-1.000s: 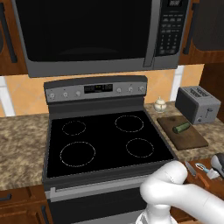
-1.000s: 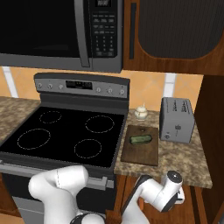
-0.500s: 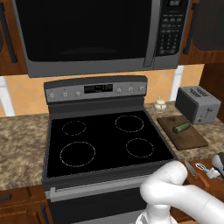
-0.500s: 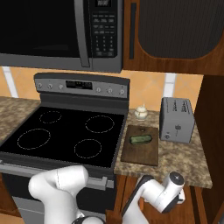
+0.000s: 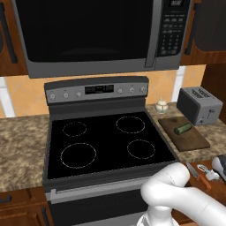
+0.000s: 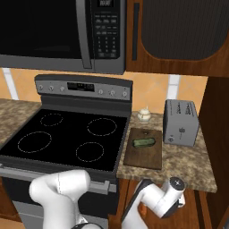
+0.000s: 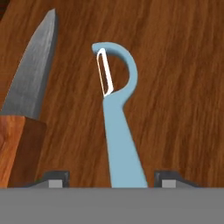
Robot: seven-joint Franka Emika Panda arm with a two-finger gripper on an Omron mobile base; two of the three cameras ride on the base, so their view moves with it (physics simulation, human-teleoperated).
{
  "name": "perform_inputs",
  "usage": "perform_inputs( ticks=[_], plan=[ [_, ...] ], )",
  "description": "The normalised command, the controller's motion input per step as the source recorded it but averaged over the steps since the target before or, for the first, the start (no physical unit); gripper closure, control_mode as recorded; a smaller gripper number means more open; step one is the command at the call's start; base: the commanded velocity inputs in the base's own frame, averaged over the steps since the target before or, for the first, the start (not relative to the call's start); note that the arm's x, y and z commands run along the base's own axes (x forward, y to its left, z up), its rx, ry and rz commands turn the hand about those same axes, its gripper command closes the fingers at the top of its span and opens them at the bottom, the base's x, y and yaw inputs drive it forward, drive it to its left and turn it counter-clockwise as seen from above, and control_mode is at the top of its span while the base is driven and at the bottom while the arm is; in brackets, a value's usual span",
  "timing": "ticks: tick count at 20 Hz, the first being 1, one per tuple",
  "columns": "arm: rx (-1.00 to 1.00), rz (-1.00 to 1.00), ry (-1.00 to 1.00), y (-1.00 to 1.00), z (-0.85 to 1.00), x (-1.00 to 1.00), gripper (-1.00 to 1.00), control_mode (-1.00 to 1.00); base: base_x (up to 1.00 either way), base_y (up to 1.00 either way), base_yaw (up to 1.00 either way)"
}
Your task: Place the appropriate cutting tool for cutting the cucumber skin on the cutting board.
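The cutting tool (image 7: 118, 127), a pale blue peeler with a white blade, lies on a brown wooden surface. Its handle runs down between my gripper's (image 7: 111, 179) two fingertips (image 7: 54, 178), which stand apart from it on either side, so the gripper is open. A grey-bladed knife (image 7: 30, 96) with an orange handle lies just to its left. In the left base view the gripper (image 5: 219, 164) sits low at the right edge beside the peeler (image 5: 206, 171) and knife (image 5: 198, 174). The cucumber (image 5: 182, 128) (image 6: 144, 142) lies on the dark cutting board (image 5: 194, 141) (image 6: 143, 156).
A grey toaster (image 5: 199, 105) (image 6: 180, 121) stands behind the board, with a small cream jar (image 5: 161, 105) (image 6: 144, 114) to its left. A black stove (image 5: 106, 141) (image 6: 67, 138) takes the middle, a microwave (image 5: 97, 35) hangs above it, and speckled counter (image 5: 22, 150) lies on the left.
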Motion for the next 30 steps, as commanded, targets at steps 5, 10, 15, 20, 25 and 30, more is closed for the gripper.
perform_inputs(
  ticks=[5,10,15,20,25,30],
  plan=[
    [0.00,0.00,0.00,-0.04,-0.04,-0.16,1.00,-1.00,0.00,0.00,0.00],
    [0.00,0.00,-0.03,-0.20,0.00,-0.30,1.00,-1.00,0.00,0.00,0.00],
    [0.01,0.00,-0.06,-0.10,0.54,-0.25,1.00,-1.00,0.00,0.00,0.00],
    [0.04,0.01,-0.02,0.02,1.00,-0.55,1.00,-1.00,0.00,0.00,0.00],
    [0.00,0.06,0.00,0.09,1.00,-0.55,1.00,-1.00,0.00,0.00,0.00],
    [0.00,0.07,0.03,0.34,1.00,-0.22,1.00,-1.00,0.00,0.00,0.00]
  ],
)
